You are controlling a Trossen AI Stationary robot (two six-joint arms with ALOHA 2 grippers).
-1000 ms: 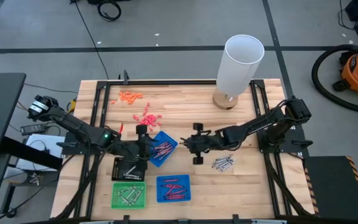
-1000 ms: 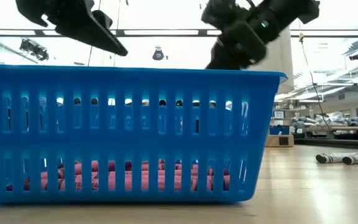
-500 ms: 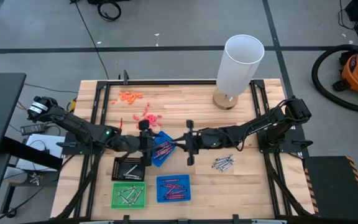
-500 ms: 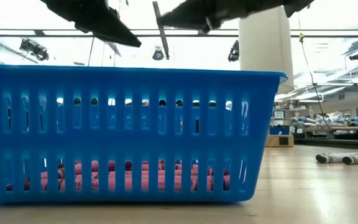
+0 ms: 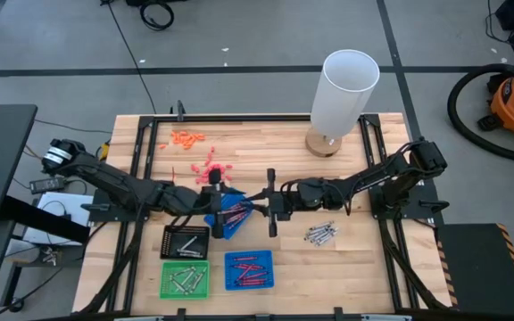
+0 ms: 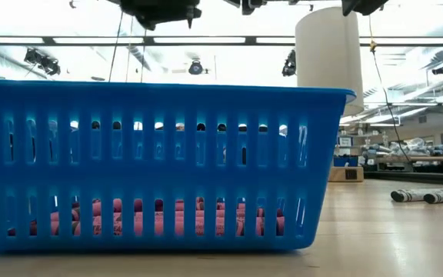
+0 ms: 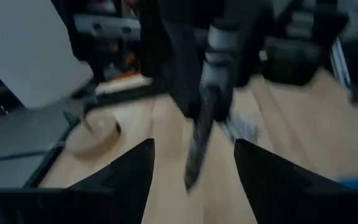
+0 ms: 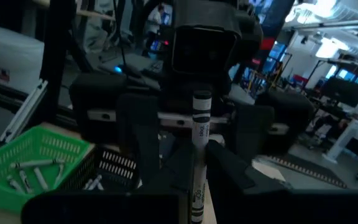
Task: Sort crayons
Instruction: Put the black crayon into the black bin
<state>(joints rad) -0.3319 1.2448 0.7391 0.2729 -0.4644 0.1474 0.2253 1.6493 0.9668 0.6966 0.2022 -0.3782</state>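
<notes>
My right gripper [image 8: 201, 171] is shut on a grey-silver crayon [image 8: 201, 124]; in the high view it [image 5: 270, 203] hovers right of a tilted blue tray [image 5: 236, 216] of red crayons. My left gripper [image 5: 214, 200] faces it over that tray's left side, open and empty [image 7: 192, 152]. More grey-silver crayons [image 5: 320, 234] lie loose on the table at the right. A green tray [image 5: 186, 278] holds grey-silver crayons. A second blue tray [image 5: 249, 269] holds red crayons. My right gripper pinches the grey-silver crayon between its two fingers, low on the stick [image 8: 197, 180]. The fingers reach level from the table's right and lie across the crayon. Its free end [image 8: 202, 99] sticks out past them, and it is lifted clear of the table.
A black tray [image 5: 186, 242] sits next to the left gripper, near the green one. Pink bits [image 5: 211, 169] and orange bits [image 5: 186, 138] lie farther back. A tall white cylinder [image 5: 348, 89] stands at the far right. The blue tray's wall [image 6: 160, 165] fills the low view.
My right gripper has gone toward the table's left and up, tilting up to point level. My left gripper has gone toward the right, over the tilted blue tray, and up. The two now face each other closely.
</notes>
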